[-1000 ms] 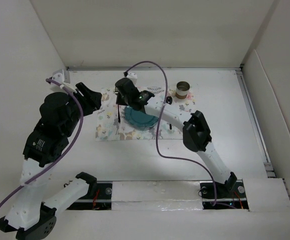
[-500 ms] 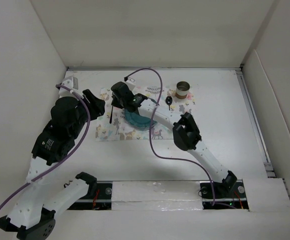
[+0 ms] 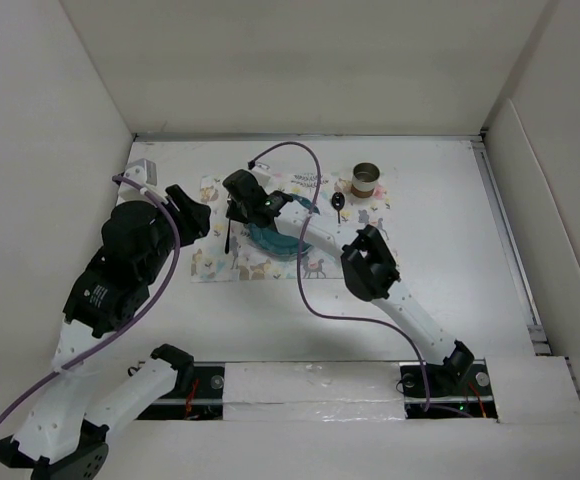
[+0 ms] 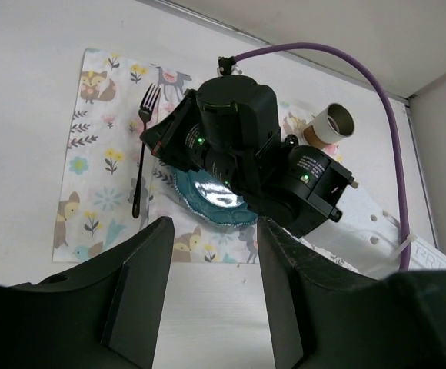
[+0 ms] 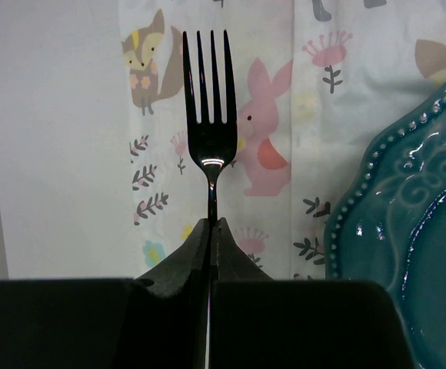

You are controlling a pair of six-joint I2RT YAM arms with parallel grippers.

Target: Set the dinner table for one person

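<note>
**White table, fork at the plate's left**

The dinner table (image 3: 450, 260) is a white surface walled by white panels, with a printed mat (image 3: 210, 265) toward its far left. A teal plate (image 3: 270, 240) sits on the mat, and a cup (image 3: 367, 178) stands by its far right corner. My right gripper (image 5: 210, 227) pinches the fork (image 5: 210, 146) by its handle, tines pointing away, just left of the plate, where I judge a fork belongs for 1 diner. Whether it touches the mat I cannot tell. My left gripper (image 4: 213, 227) hangs spread and empty, clear of the work.

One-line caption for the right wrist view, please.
Right gripper pinching a black metal fork over the pastel animal-print placemat, beside the teal beaded plate.
</note>
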